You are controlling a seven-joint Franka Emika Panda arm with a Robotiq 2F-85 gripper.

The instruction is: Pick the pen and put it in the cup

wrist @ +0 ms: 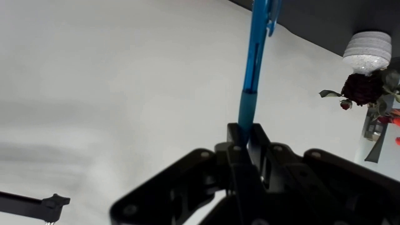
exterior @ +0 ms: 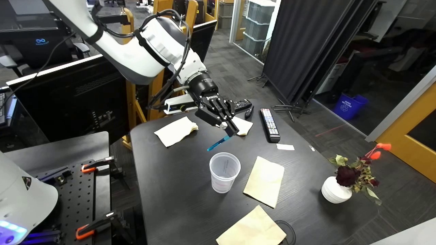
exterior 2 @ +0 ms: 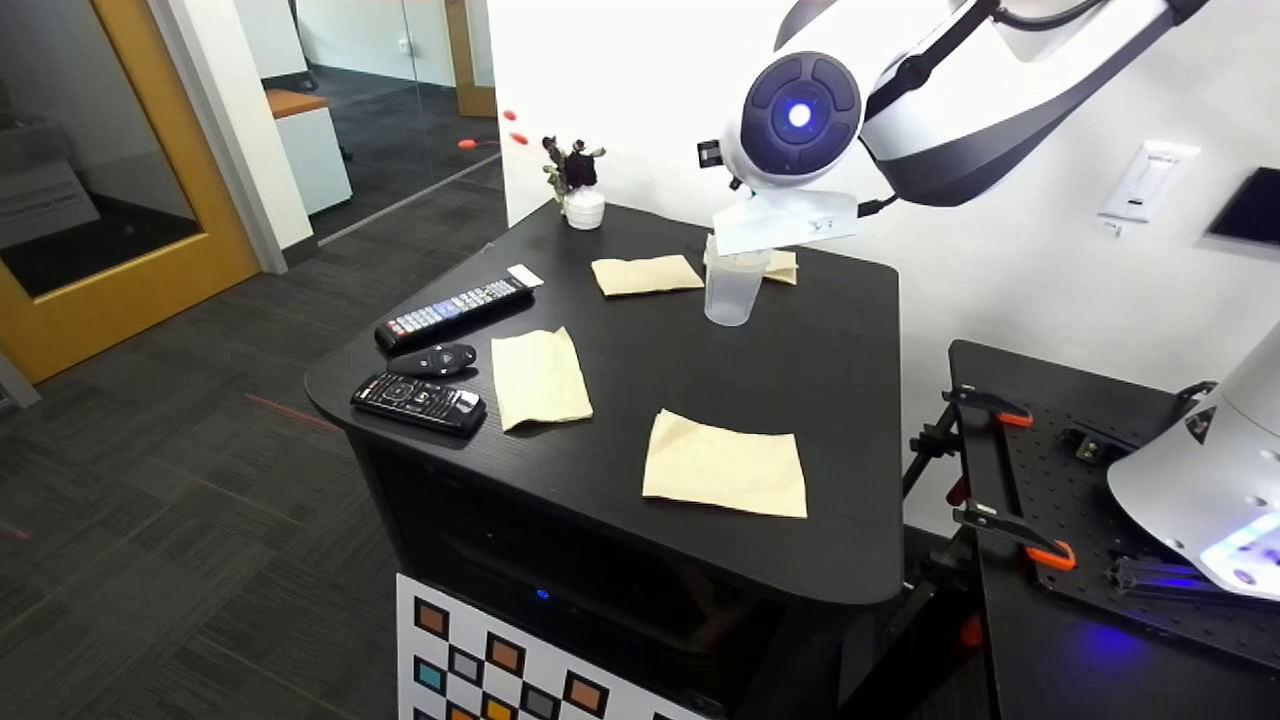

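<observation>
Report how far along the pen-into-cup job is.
Done: the pen is off the table.
In hand: the gripper is shut on one end, holding it tilted.
Left: getting it into the upright cup, not yet entered, and releasing.

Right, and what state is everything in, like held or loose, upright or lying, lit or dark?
Hand: closed, gripping.
Pen: held by its teal section, slanted.
Cup: upright, open-topped, pen not yet inside.
Napkins: lying loose.
Remotes: lying, buttons up.
Flower pot: standing upright.
Base light: lit blue.
</observation>
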